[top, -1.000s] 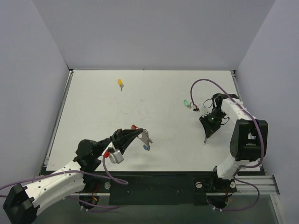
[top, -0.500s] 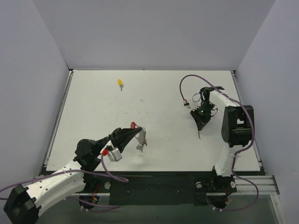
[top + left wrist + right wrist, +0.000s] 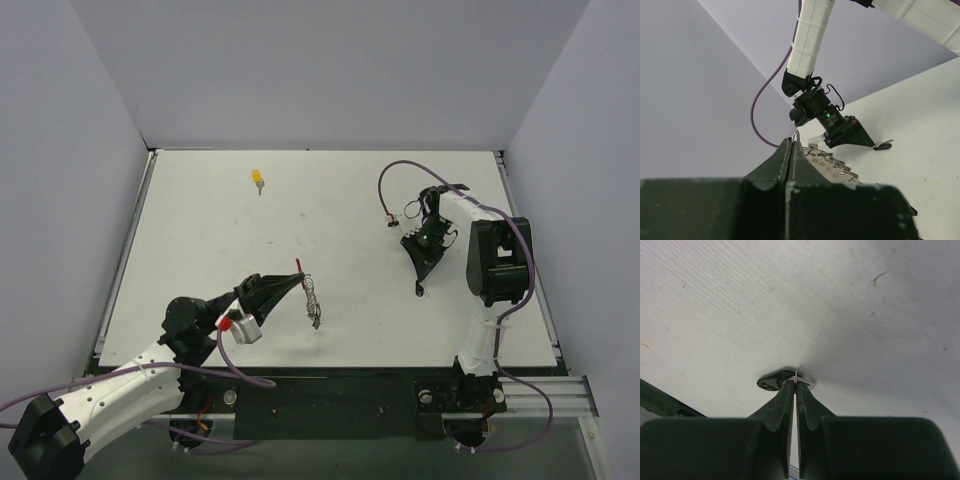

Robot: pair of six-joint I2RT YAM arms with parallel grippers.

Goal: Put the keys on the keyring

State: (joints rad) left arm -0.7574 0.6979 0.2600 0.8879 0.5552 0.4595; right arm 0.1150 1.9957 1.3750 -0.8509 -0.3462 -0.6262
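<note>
Table (image 3: 200, 300): white, rectangular, matt, closed in by pale lilac walls at 9, 12 and 3 o'clock.
Surface: fine scratches and a few small dark specks in the right wrist view; one tiny speck left of centre from above.
Yellow key (image 3: 258, 178): lies flat and alone at 11 o'clock, near the far edge, well apart from everything else.
Black key (image 3: 417, 292): at 4 o'clock, its head (image 3: 771, 382) against the table, its blade pinched in the closed right tool (image 3: 796, 382).
Keyring (image 3: 312, 302): at 6 o'clock, just below centre, hanging from the closed left tool (image 3: 299, 279); its lower end hangs clear of the table.
</note>
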